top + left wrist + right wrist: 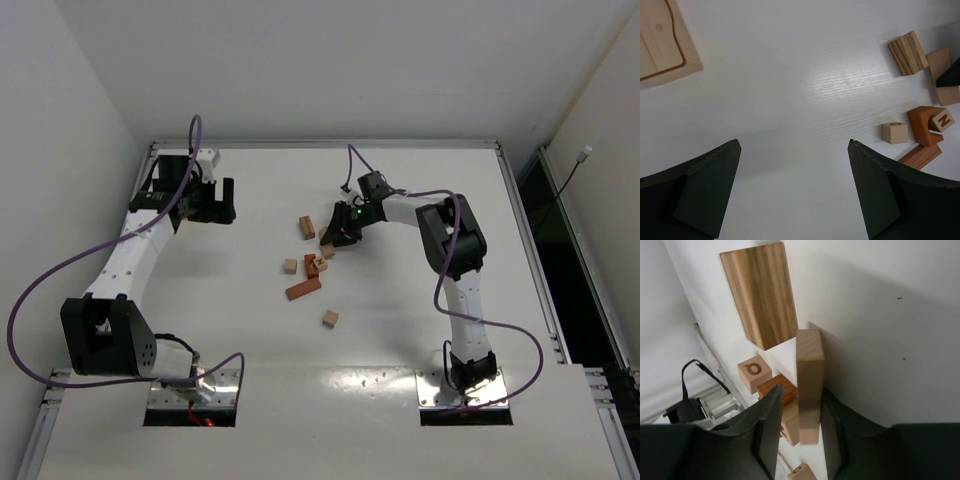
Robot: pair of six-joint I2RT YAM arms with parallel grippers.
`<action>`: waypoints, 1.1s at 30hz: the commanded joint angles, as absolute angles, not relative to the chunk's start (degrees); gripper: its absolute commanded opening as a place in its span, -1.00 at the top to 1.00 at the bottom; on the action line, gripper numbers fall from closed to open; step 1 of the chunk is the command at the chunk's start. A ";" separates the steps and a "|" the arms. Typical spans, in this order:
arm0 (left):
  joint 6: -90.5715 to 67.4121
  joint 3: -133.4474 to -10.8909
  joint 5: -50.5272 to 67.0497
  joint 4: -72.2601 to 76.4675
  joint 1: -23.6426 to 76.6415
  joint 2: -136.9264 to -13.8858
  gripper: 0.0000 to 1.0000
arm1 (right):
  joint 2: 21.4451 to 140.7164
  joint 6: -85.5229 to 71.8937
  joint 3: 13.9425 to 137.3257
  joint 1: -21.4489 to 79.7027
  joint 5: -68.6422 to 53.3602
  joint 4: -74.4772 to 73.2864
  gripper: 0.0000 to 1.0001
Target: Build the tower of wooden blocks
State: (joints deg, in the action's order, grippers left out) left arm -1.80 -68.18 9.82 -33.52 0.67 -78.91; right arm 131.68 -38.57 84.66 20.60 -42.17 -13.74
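Observation:
Several wood blocks lie loose mid-table: a striped brown block [306, 227], a tan cube [290, 266], a reddish block [311, 266] with an N cube [320, 265] on it, a red bar [303, 289] and a lone tan cube [330, 319]. No upright tower shows. My right gripper [335, 238] is low over the table. In its wrist view the gripper [802, 390] straddles a tan bar [810, 360]: the bar touches the right finger and a gap stays at the left one. My left gripper [213, 205] is open and empty at the far left, also in its wrist view [792, 145].
A flat pale wooden tray [662, 45] lies at the top left of the left wrist view. That view also shows the striped block [909, 52], the reddish block [922, 125] and the N cube [942, 120] to the right. A lettered cube [754, 372] sits left of the bar.

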 commanded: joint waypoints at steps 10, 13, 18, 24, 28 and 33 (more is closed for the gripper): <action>-2.72 -69.08 11.25 -31.64 0.53 -79.45 -0.73 | 125.52 -33.58 81.65 17.31 -28.15 -20.38 -0.13; -2.72 -69.08 11.25 -31.64 0.53 -79.45 -0.73 | 122.62 -31.38 81.04 16.61 -24.18 -22.58 -0.13; -3.34 -68.29 9.32 -30.59 0.53 -77.35 -0.73 | 114.80 -21.84 76.75 17.14 -23.89 -23.12 -0.11; -3.34 -64.78 8.70 -29.88 1.58 -74.44 -0.73 | 99.41 4.97 68.20 27.41 -31.98 -21.15 -0.11; -3.34 -64.78 8.70 -29.88 1.58 -74.44 -0.73 | 96.25 18.49 67.68 32.76 -32.78 -23.90 -0.08; -2.82 -64.78 9.23 -29.88 1.58 -74.44 -0.73 | 95.71 32.68 67.85 39.02 -29.71 -27.16 -0.08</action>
